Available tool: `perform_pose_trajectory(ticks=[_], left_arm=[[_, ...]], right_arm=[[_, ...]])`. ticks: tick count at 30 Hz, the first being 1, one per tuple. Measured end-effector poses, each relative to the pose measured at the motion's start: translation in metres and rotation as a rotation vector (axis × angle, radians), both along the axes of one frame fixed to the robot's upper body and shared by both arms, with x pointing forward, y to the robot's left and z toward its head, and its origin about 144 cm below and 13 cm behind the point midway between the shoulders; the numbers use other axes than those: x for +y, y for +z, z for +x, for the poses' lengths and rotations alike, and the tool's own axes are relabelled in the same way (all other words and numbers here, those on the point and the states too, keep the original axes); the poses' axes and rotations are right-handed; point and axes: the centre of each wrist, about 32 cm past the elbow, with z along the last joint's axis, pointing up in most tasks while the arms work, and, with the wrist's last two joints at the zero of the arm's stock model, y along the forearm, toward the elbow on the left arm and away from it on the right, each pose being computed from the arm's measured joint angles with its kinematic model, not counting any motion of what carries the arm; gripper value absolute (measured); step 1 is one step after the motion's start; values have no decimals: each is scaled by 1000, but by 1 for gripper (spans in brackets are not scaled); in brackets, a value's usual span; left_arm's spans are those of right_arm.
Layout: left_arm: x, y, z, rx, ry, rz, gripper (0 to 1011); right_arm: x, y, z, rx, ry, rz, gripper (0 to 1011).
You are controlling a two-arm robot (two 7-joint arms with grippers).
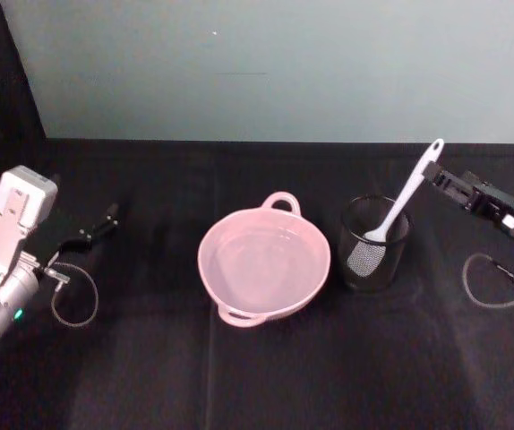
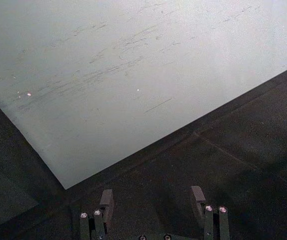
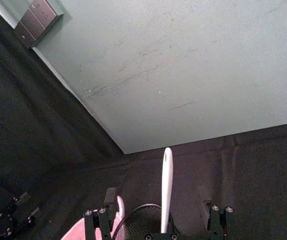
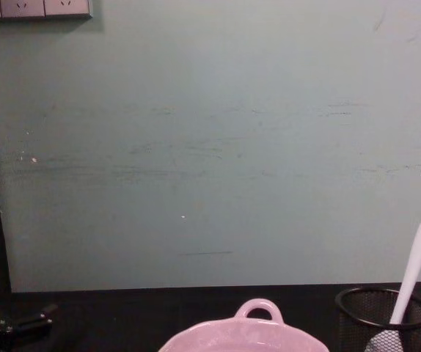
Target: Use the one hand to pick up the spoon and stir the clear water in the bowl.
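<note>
I judge the task barely begun: nothing is lifted and no stirring is done. The spoon (image 1: 406, 193) stands head-down in the black mesh cup (image 1: 375, 244), which sits just beside the bowl (image 1: 264, 265) at its 3 o'clock. The handle leans out toward 1 o'clock.

My right gripper (image 1: 447, 182) is up at the handle's end. In the right wrist view the white handle runs up between its two fingers (image 3: 109, 199), which are spread wide with clear gaps on both sides. So it is released and brackets the spoon without gripping it.

The bowl sits in the middle of the black table (image 1: 149, 376), loop handle at 12 o'clock. Its inside looks glossy, which fits clear water, though I cannot be sure of the level.

My left gripper (image 1: 100, 224) is parked out at the bowl's 9 o'clock, well apart, with its fingers spread and holding nothing.

What is left, as I read it: close on the handle, lift the spoon clear of the cup, carry it toward 9 o'clock over the bowl, dip and stir.
</note>
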Motion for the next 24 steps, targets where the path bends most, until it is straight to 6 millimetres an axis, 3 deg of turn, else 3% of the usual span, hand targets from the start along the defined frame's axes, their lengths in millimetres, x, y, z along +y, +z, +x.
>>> perform_pose_trajectory(ticks=[8, 24], left_arm=[[0, 0, 0, 0, 0, 0, 1011], [0, 0, 0, 0, 0, 0, 1011]], right_arm=[[9, -5, 21, 27, 12, 16, 1002], [18, -13, 35, 26, 16, 20, 1002]])
